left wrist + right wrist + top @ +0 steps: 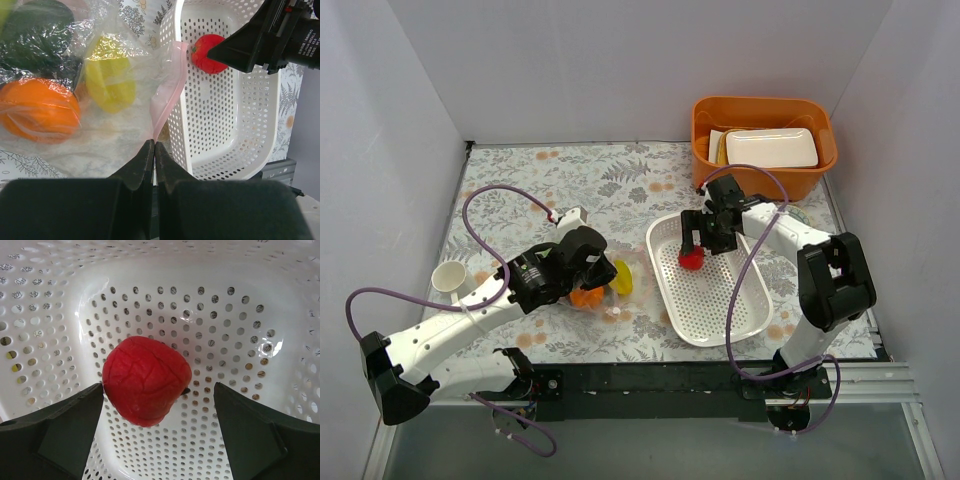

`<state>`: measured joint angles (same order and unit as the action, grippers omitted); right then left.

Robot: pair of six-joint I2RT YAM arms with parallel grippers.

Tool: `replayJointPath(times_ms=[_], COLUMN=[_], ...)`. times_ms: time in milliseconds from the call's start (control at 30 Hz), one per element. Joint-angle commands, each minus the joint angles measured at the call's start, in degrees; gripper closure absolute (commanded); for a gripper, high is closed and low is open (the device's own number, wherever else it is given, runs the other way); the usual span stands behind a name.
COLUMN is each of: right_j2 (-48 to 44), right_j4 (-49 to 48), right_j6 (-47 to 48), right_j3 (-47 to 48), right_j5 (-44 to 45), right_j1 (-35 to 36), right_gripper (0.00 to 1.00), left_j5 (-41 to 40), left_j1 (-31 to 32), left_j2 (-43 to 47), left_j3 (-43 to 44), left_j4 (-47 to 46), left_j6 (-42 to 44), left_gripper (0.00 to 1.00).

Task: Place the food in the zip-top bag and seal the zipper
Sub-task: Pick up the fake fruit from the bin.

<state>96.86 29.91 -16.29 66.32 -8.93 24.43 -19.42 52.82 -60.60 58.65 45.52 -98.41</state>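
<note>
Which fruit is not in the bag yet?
The red apple, alone in the white basket between the right gripper's jaws; the orange and yellow-green fruit are bagged.

The left gripper (154, 146) had its jaws pressed together on the lower end of the zipper (168, 87), the pink strip along the mouth of the zip-top bag (100, 135). Inside the crinkled clear plastic lay an orange (37, 107), a yellow-green fruit (110, 80) and a dark avocado (35, 37), all on the floral tabletop (20, 161). Just beside the bag's mouth sat the white basket (225, 130), one end toward the tabletop's near edge. It held a red apple (207, 47), with the black right gripper (260, 40) against it.
</note>
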Motion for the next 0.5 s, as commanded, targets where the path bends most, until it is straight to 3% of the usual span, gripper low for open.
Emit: replayJointPath(times_ms=[0, 467], right_j2=[0.0, 2.1], right_j4=[-1.1, -5.1], right_j6=[0.0, -1.4], right_j3=[1.1, -2.0], right_j5=[-0.2, -4.7], right_j1=[0.1, 0.1], right_gripper=[0.02, 0.04], left_j5=[-1.0, -0.4], left_j1=[-0.3, -0.3], left_j2=[1.4, 0.3], left_j3=[-0.1, -0.4], left_j4=[0.9, 0.3], left_j6=[-0.1, 0.3], left_gripper=[1.00, 1.00])
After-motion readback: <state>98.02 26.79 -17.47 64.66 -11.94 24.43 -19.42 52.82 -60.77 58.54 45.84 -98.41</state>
